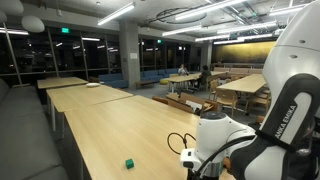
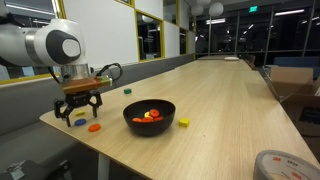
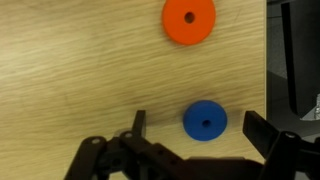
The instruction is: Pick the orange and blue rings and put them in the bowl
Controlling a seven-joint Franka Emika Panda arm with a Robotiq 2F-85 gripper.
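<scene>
exterior view, left of frame: the pincer [image 2: 80, 115] hangs wide open and empty over the near corner of the table [image 2: 220, 100]. the blue ring [image 2: 79, 122] lies flat on the table right below it, and the orange ring [image 2: 94, 127] lies just beside, toward the lower edge. the black bowl [image 2: 150, 128], centre of frame, holds orange and yellow pieces; both rings lie outside it. wrist view: the blue ring sits between the spread fingers [image 3: 140, 124], touching neither, with the orange ring apart at upper centre.

orange ring [image 3: 189, 22], blue ring [image 3: 205, 121]
</scene>
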